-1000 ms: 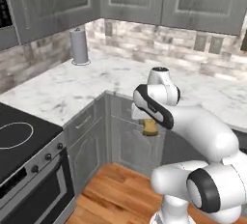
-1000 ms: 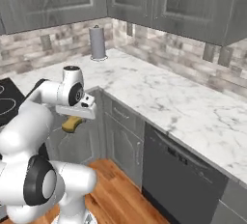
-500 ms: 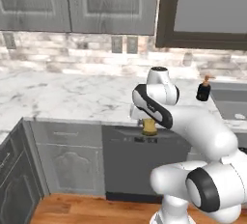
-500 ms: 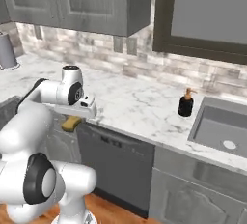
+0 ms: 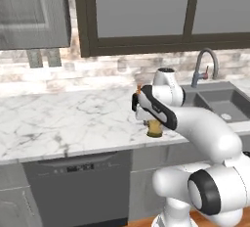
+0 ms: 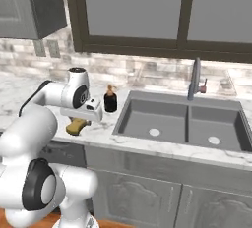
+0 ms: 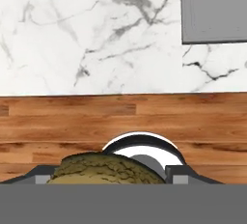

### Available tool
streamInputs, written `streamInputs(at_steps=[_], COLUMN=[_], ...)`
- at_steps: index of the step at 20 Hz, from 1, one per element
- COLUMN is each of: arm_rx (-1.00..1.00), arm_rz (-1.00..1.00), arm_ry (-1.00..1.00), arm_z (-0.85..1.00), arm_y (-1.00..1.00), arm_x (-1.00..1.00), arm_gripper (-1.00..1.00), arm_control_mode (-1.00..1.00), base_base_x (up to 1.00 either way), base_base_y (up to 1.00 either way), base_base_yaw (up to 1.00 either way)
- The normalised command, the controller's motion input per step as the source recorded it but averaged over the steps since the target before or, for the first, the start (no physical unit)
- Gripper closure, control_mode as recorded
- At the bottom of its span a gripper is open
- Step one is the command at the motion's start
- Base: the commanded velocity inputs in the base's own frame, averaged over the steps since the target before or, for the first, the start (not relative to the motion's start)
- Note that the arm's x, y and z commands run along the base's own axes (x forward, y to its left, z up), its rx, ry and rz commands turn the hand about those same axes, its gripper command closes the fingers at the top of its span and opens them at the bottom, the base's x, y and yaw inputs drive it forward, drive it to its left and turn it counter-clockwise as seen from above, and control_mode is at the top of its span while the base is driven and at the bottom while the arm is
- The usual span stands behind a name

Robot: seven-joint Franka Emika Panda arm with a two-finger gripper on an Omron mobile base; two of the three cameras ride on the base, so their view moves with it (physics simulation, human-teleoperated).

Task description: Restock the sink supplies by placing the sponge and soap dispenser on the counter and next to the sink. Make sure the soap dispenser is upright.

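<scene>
Beside the sink: everything below is placed against the sink (image 6: 179, 124), the dark two-bowl basin with its gooseneck faucet (image 6: 195, 78) at the back rim.
Worktop: the white veined marble worktop (image 5: 58, 118) runs away from the basin's left side; that bare stretch is where both supplies belong.
Arm: the arm (image 5: 195, 128) is folded close to the front edge of the worktop, left of the sink, probably to carry its load low and steady.
Soap dispenser: the soap dispenser (image 6: 110, 99) stands upright on the marble just beside the sink's left rim, pump up; its part of the job looks done.
Gripper: the gripper (image 6: 77, 125) points down, jaws spread wide and closed on the sponge.
Sponge: the sponge (image 6: 76, 126) hangs in the jaws near the worktop's front edge, left of the dispenser, not yet set down.
</scene>
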Motion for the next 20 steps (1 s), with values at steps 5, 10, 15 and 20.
streamInputs(at_steps=[5,10,15,20], arm_rx=[0.00,0.00,0.00,0.00], arm_rz=[-0.03,-0.09,-0.09,-0.11], arm_ry=[0.00,0.05,0.02,-0.01], arm_z=[-0.05,-0.36,-0.41,-0.32], arm_y=[0.07,0.24,0.22,0.00], arm_x=[0.04,0.46,0.57,0.49], arm_gripper=[1.00,1.00,1.00,1.00], arm_control_mode=[-1.00,-1.00,-1.00,-1.00], base_base_x=[0.24,0.00,0.00,0.00], base_base_y=[-0.15,0.00,0.00,0.00], base_base_yaw=[-0.19,0.00,0.00,0.00])
